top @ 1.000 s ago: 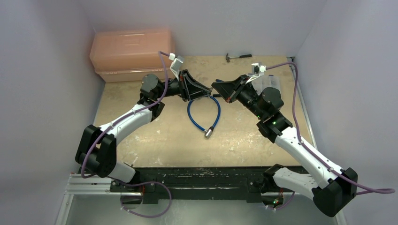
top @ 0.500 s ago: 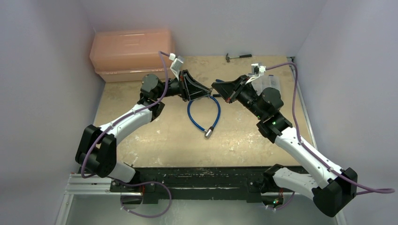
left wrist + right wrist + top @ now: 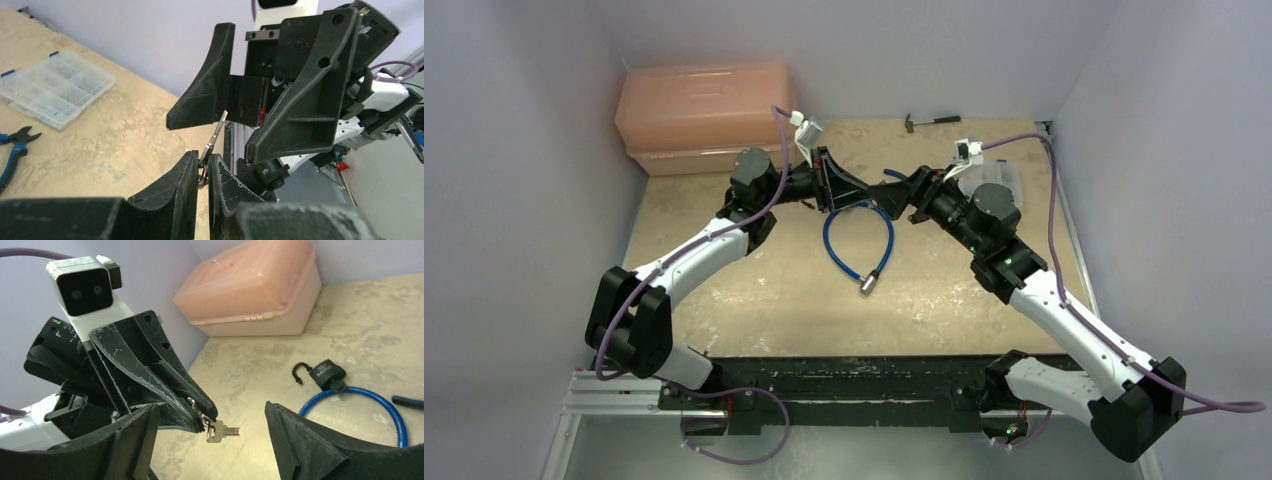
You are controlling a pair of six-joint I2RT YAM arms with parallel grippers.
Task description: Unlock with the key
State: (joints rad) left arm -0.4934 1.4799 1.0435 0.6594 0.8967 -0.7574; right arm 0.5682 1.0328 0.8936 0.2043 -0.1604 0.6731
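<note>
A small silver key point(image 3: 222, 431) hangs on a wire ring that my left gripper point(image 3: 202, 161) is shut on; its blade sticks out past the fingertips point(image 3: 216, 134). My right gripper point(image 3: 212, 410) is open, its two fingers standing either side of the key without touching it. In the top view both grippers point(image 3: 864, 195) point(image 3: 902, 190) meet tip to tip above the table's middle. The black padlock point(image 3: 326, 374) lies on the table on a blue cable loop point(image 3: 380, 400), its shackle hooked with one end free.
The blue cable point(image 3: 859, 245) ends in a metal tip point(image 3: 867, 285). A pink toolbox point(image 3: 699, 110) stands at the back left. A hammer point(image 3: 929, 120) lies at the back wall. A clear organizer box point(image 3: 55, 90) and blue pliers point(image 3: 12, 150) lie at the right.
My right gripper has gone from shut to wide open, so its fingers now flank the key. The left gripper shifted slightly right, still holding the key ring.
</note>
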